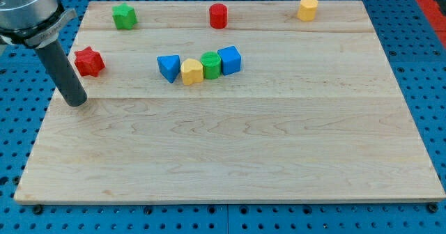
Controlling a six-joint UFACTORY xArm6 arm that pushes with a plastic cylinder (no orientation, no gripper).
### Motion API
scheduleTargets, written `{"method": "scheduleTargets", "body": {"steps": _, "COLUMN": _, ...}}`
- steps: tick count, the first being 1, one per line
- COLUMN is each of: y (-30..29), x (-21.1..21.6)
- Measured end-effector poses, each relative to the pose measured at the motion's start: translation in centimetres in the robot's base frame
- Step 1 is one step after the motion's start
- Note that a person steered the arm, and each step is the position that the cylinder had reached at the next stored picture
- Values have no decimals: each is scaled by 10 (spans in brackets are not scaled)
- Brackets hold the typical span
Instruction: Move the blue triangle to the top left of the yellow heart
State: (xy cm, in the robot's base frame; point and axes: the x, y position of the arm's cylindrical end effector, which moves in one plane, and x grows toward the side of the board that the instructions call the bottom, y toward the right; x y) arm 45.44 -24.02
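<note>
The blue triangle [168, 67] lies on the wooden board, touching the left side of the yellow heart [191, 72]. A green block [211, 65] and a blue cube [230, 60] continue the row to the heart's right. My tip [76, 102] rests on the board at the view's left, well to the left of the blue triangle and just below the red star [89, 61].
A green star [124, 16], a red cylinder [219, 16] and a yellow hexagon [307, 8] stand along the board's top edge. The board's left edge [52, 102] runs close to my tip. Blue pegboard surrounds the board.
</note>
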Motion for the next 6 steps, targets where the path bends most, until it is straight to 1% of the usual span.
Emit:
{"method": "scheduleTargets", "body": {"steps": 4, "y": 1, "x": 0}}
{"method": "scheduleTargets", "body": {"steps": 5, "y": 31, "x": 0}}
{"method": "scheduleTargets", "body": {"steps": 6, "y": 83, "x": -3}}
